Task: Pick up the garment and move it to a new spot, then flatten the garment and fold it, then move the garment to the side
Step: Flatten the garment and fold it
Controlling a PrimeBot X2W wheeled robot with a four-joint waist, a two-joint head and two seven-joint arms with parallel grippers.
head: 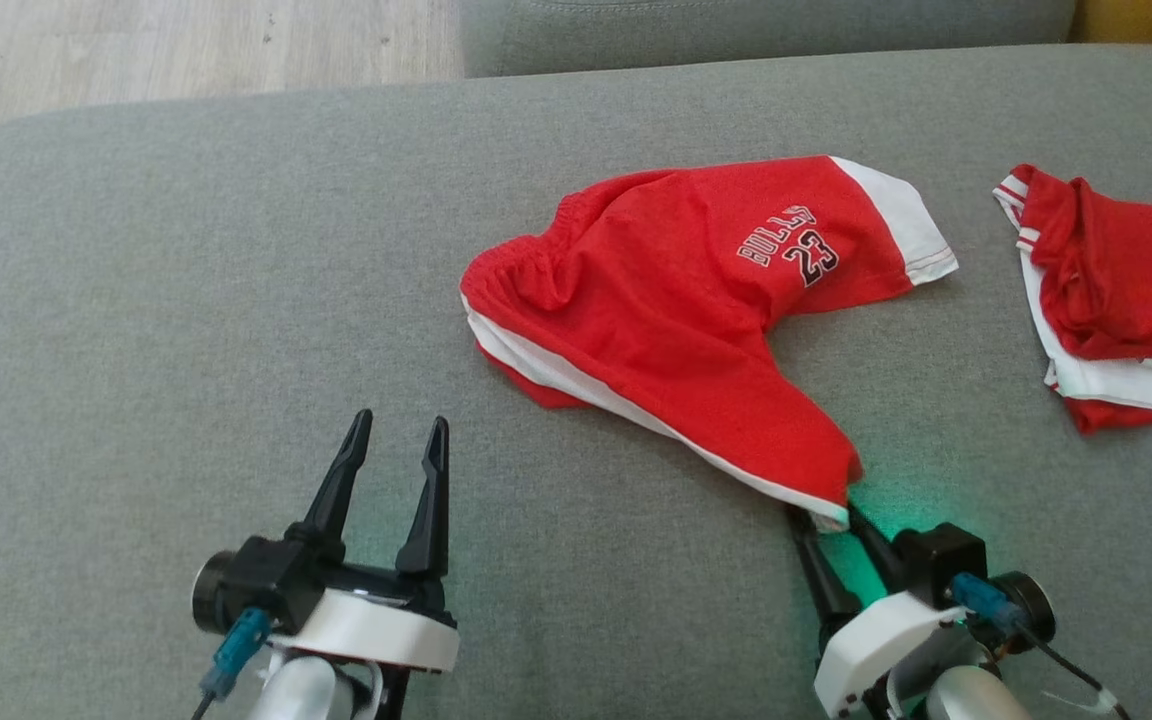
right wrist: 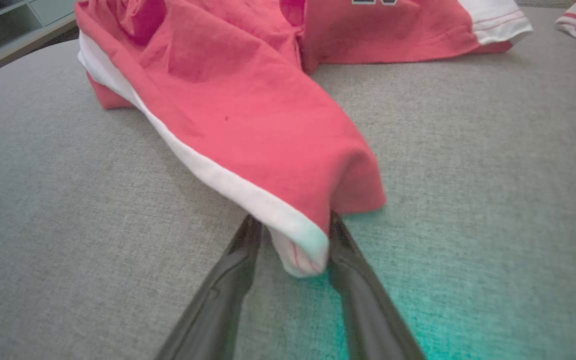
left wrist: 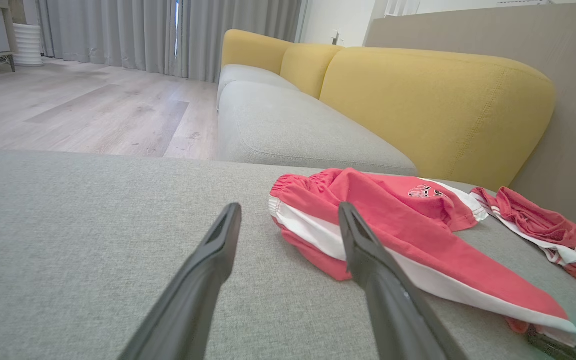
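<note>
Head view: the red shorts with white trim [head: 676, 300] lie in the middle of the grey cloth sofa seat [head: 186, 300]. The left gripper [head: 401, 425] is near and to the left, its fingers wide apart and holding nothing. The right gripper [head: 826, 515] is at the shorts' near corner.

Left wrist view: the shorts lie just right of the spread fingers.

Right wrist view: the white corner sits between the two fingers. I cannot tell if they pinch it.

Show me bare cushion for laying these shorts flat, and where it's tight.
Widest free patch: the grey cushion left of the red shorts, from the left tool up to the far edge. A bare strip lies between the two tools. Crowded: the right side, where the shorts, the second red garment and the right tool at the hem sit close.
</note>
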